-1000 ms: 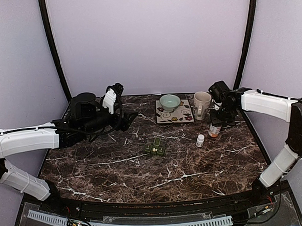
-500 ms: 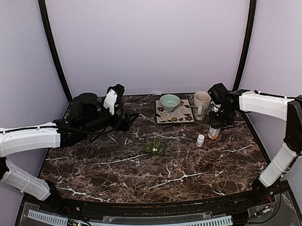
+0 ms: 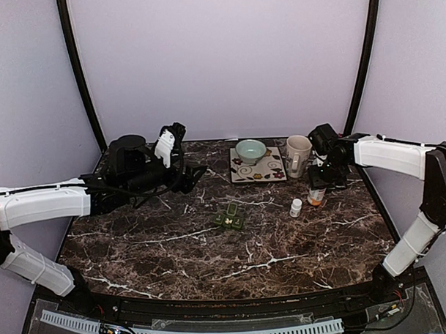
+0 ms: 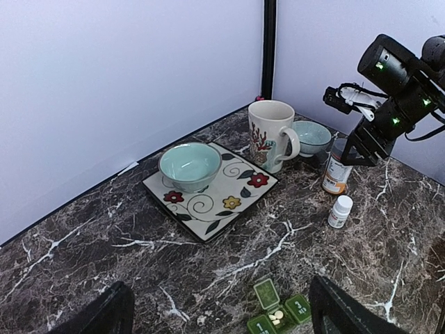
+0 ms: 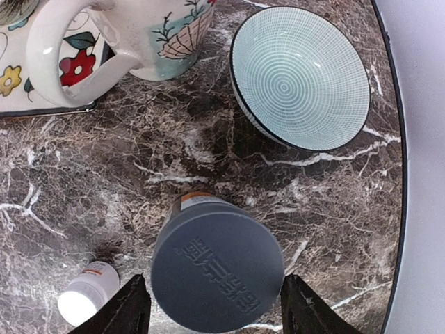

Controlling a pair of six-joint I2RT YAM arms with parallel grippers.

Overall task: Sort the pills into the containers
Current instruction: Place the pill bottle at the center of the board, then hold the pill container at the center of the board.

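Since the right gripper (image 5: 214, 285) slants down over the amber bottle (image 5: 197, 202), with its two fingers (image 5: 132, 309) on either side of the grey cap (image 5: 217, 268), the step in hand looks to be the handling of that bottle. Doing it well means keeping the bottle upright and centred, so that neither finger nudges it first and tips it. The fingers sit so close to the cap's rim that I cannot tell whether they pinch it or stand a sliver clear. Any lift or retreat would best go straight up, because the small white bottle (image 5: 89, 298) stands just beside it, and the ribbed bowl (image 5: 300, 76) and the flowered mug (image 5: 125, 35) are near on the far side. The right arm reaches along the right edge of the marble table (image 3: 174, 249) with its wrist bent down. The left arm is held high toward the back left, and the left gripper (image 4: 219, 285) is spread wide with nothing in it. The pill box (image 4: 299, 307) lies mid-table, well apart from the bottle, with one lid open and a few pale pills (image 4: 277, 316) resting in an open compartment.
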